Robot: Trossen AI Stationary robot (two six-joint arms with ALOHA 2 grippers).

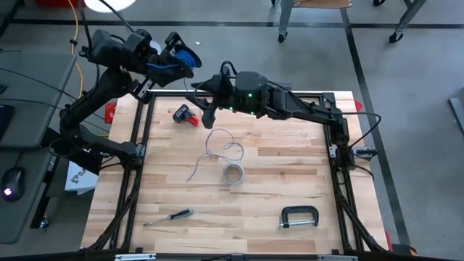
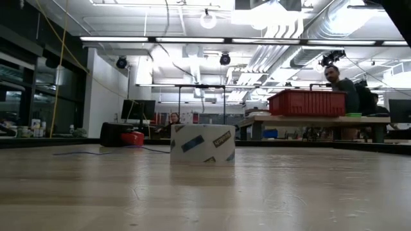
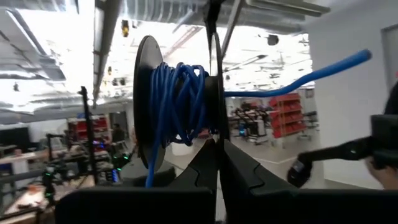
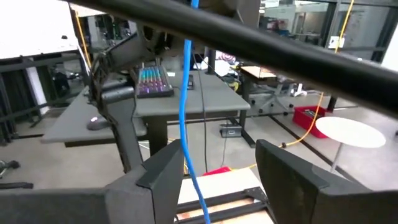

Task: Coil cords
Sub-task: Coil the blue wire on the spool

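Note:
A black spool wound with the blue cord is held high past the table's far left corner, with my left gripper shut on it. One blue strand sticks out sideways from the spool. Another length of the blue cord hangs down between the open fingers of my right gripper, which stands level over the table's far edge. The blue cord's free length lies in loose curls on the table's middle. My left gripper pinches the rim of one spool flange between its two shut fingers, which point slightly upward. The flange stands edge-on to the fingers. The spool is lifted clear of the table. My right gripper has the hanging blue cord close to one finger; I cannot tell whether they touch.
A tape roll stands near the blue cord and fills the middle of the low view. A red and black tool, a screwdriver and a clamp lie on the table. A black frame runs around the table.

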